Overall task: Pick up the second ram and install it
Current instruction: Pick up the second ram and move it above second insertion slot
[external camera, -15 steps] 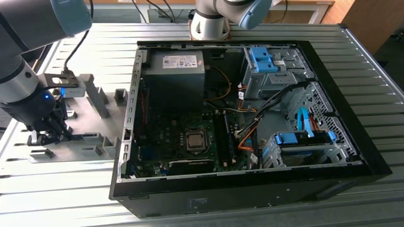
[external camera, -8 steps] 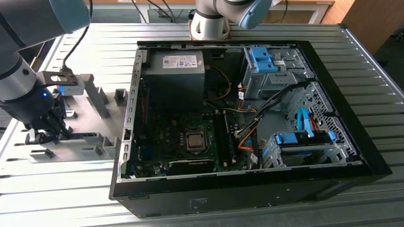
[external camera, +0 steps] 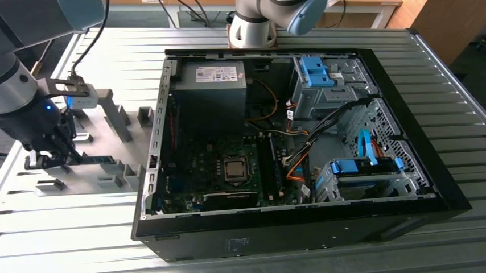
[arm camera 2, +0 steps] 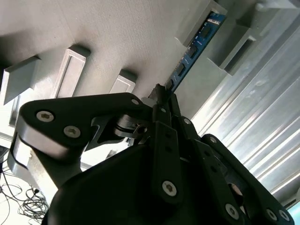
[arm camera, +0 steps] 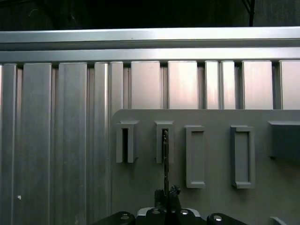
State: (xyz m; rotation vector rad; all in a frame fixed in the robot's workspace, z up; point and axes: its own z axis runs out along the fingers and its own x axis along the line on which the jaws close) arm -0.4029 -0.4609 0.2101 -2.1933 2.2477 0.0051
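The second ram (arm camera 2: 194, 47) is a thin blue circuit stick standing on edge in a slot of the grey holder plate (external camera: 93, 122), at the exterior view's left. In the first wrist view the ram (arm camera: 165, 150) appears edge-on as a thin dark line running into a holder slot. My gripper (arm camera 2: 161, 95) is lowered onto the near end of the stick, its fingers closed together around it. The first wrist view shows my gripper (arm camera: 166, 193) pinching the stick's end. In the exterior view my gripper (external camera: 48, 159) sits low over the plate, with the ram (external camera: 93, 158) beside it.
An open computer case (external camera: 288, 227) lies at the exterior view's right, with its motherboard memory slots (external camera: 266, 165), a power supply (external camera: 209, 77) and blue drive brackets (external camera: 319, 71). Grey holder blocks (external camera: 118, 119) rise from the plate. A second arm's base (external camera: 254, 25) stands behind the case.
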